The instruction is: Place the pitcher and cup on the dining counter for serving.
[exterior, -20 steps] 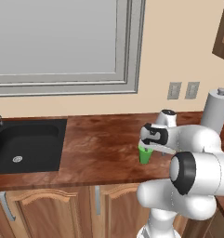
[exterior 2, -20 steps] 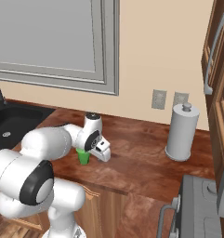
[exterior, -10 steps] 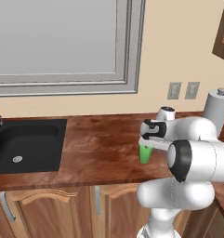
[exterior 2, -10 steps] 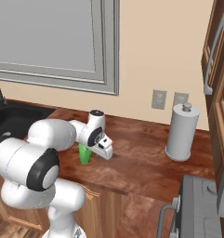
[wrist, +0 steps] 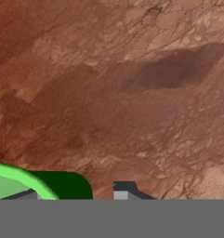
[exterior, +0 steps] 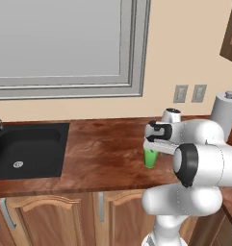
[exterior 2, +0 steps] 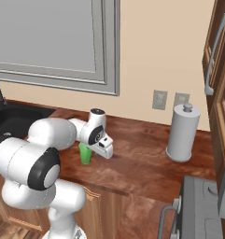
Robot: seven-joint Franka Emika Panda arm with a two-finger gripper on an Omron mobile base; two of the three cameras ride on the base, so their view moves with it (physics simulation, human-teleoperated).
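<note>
The small green cup stands upright on the brown sink counter, near its front edge. My gripper points down onto it from above. In the hand view the cup's bright rim curves across the bottom left; one fingertip sits inside the rim and the other outside, with a small gap left to the cup's wall. The gripper is partly closed but still open. The pitcher and the dining counter are out of view.
A black sink lies at the counter's left end. A grey paper-towel roll stands at the back right, below wall outlets. A stove adjoins the counter's right end.
The jaws have narrowed around the cup's rim. The arm's elbow has swung higher and wider while the hand stays over the cup, which has not moved.
</note>
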